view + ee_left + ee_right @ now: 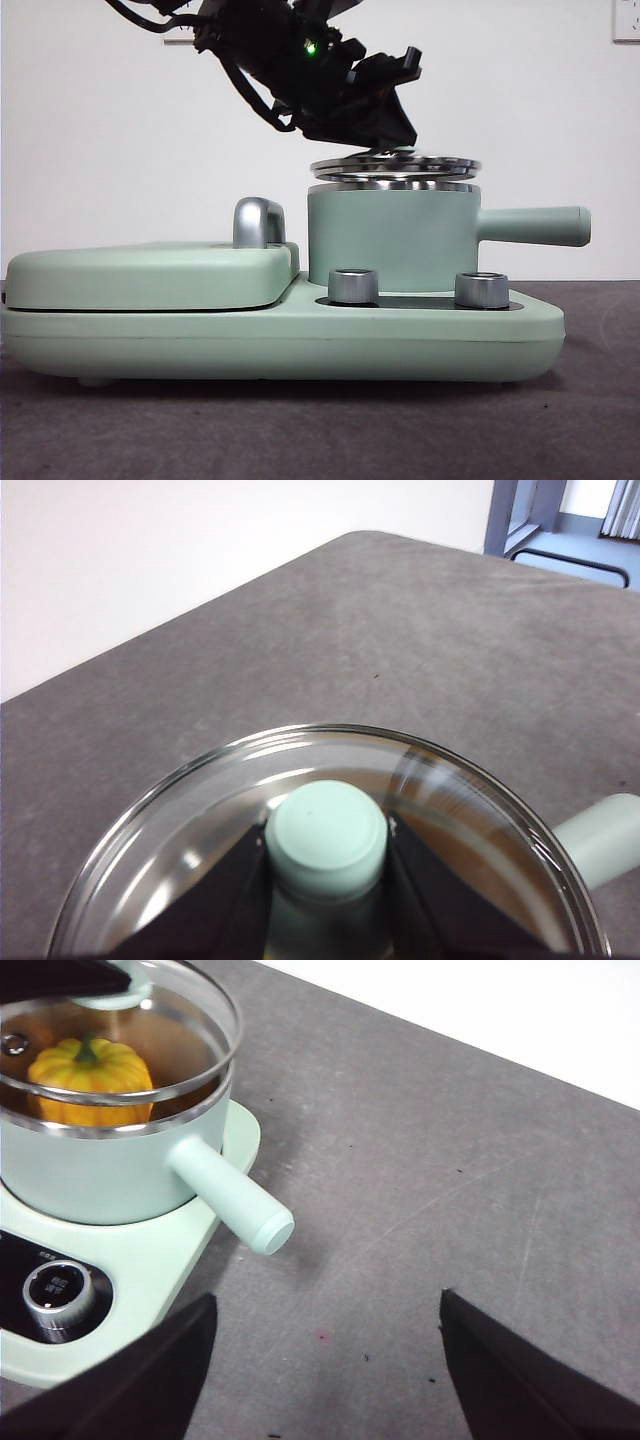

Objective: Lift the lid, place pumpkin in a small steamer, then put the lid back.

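The small steamer (390, 240) stands on the right half of a mint-green cooker base, its long handle (530, 226) pointing right. The pumpkin (90, 1075) sits inside it, showing through the glass in the right wrist view. My left gripper (385, 140) comes down from the upper left and is shut on the mint-green knob (327, 837) of the lid (395, 165). It holds the lid just above the steamer's steel rim, slightly tilted. My right gripper (325, 1305) is open and empty above the grey table, off the steamer's handle side (230, 1200).
The cooker base (280, 340) has two steel dials (352, 286) at its front. A wide flat mint-green rectangular cover (150, 275) with a steel handle (258, 222) lies on its left half. Grey table (450, 1180) spreads beyond the steamer handle.
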Motion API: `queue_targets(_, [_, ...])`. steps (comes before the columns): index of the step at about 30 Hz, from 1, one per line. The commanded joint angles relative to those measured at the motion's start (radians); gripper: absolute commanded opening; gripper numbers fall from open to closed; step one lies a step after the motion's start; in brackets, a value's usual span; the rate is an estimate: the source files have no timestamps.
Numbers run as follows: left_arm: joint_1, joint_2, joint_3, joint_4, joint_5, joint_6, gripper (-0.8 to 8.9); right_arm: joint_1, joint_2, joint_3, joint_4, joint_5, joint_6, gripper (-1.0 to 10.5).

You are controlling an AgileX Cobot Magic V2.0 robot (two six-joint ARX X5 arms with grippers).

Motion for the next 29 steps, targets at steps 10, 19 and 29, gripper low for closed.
queue_targets(10, [0.005, -0.014, 0.017, 0.027, 0.013, 0.010, 0.15, 0.007, 0.005, 0.003, 0.010, 0.008, 0.021, 3.4])
queue_targets(19, [0.003, -0.014, 0.013, 0.002, 0.024, 0.005, 0.15, 0.007, 0.005, 0.003, 0.010, 0.008, 0.021, 3.5])
queue_targets(29, [-0.004, -0.013, 0.005, 0.008, 0.038, -0.006, 0.15, 0.007, 0.005, 0.003, 0.010, 0.008, 0.021, 3.4])
